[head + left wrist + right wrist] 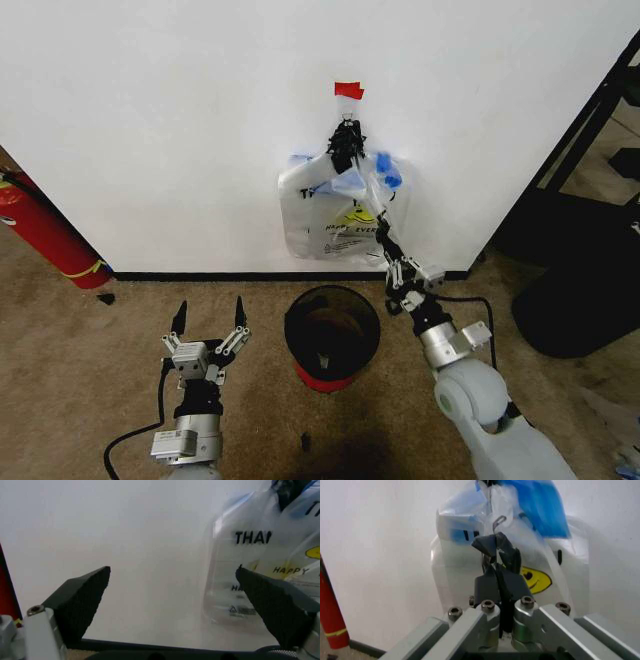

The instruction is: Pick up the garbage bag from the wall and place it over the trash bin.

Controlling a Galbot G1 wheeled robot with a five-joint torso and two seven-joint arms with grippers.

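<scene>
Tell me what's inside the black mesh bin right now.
The round black mesh trash bin looks unlined: dark inside, a small pale glint low down that I cannot identify. The white "THANK YOU" garbage bag hangs on the wall above, right gripper fingers pinched at it.

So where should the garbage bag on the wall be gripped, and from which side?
Probably by its loose front sheet just below the blue handle loops, coming straight from the front. The garbage bag hangs flat against the wall, so only its front is free. The right gripper is already there, its fingers closed on a pinch of plastic; the left gripper waits open.
</scene>
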